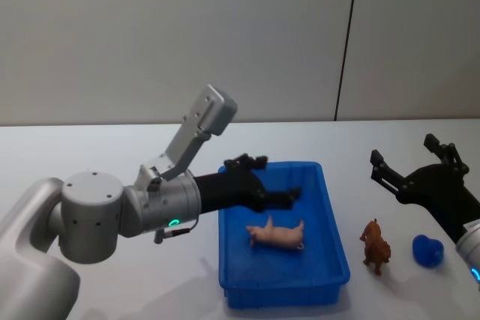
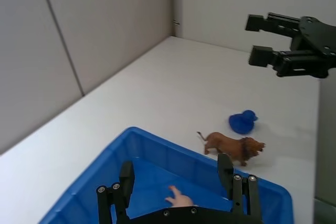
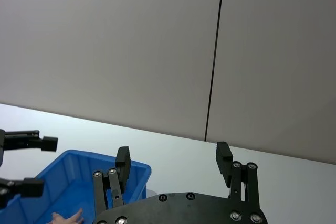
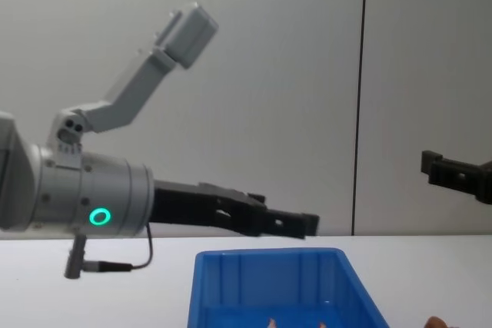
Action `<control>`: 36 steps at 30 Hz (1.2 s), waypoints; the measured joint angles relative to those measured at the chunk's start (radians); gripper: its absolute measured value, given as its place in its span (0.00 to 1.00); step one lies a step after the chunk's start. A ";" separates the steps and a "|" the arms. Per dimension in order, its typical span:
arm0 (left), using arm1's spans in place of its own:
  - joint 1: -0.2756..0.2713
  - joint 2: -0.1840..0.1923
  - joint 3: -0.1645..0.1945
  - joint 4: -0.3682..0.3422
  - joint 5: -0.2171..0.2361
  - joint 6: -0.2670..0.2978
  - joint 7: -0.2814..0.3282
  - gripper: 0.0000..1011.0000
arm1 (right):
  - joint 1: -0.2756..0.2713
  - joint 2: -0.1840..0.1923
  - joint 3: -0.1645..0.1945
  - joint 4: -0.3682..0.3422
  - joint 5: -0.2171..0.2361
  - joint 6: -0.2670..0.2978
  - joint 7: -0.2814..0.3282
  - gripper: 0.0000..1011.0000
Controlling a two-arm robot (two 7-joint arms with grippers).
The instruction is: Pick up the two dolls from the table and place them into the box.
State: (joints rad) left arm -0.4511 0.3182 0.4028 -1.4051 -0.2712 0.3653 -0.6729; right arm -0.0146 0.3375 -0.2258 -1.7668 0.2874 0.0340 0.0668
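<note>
Head view: 1 pale-pink stubby toy pig (image 1: 277,234) lies in the box (image 1: 285,294) beneath the released left pincer (image 1: 281,177).

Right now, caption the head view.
Left gripper open over blue box, pink toy pig inside; brown lion on table near open right gripper.

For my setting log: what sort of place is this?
Probably a robotics lab or test cell: a plain white table against bare grey wall panels, holding a blue box and small toy animals.
</note>
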 joint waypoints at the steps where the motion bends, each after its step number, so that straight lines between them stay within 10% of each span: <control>1: 0.003 0.003 -0.001 -0.007 -0.001 -0.002 0.009 0.99 | 0.000 0.000 0.000 0.000 0.000 0.000 0.000 0.99; 36: 0.215 0.125 -0.070 -0.321 -0.064 -0.016 0.607 0.99 | -0.025 0.029 0.022 -0.025 0.004 0.016 -0.029 0.99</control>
State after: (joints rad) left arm -0.2357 0.4434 0.3327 -1.7262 -0.3354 0.3493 -0.0656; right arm -0.0396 0.3667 -0.2040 -1.7914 0.2913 0.0498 0.0381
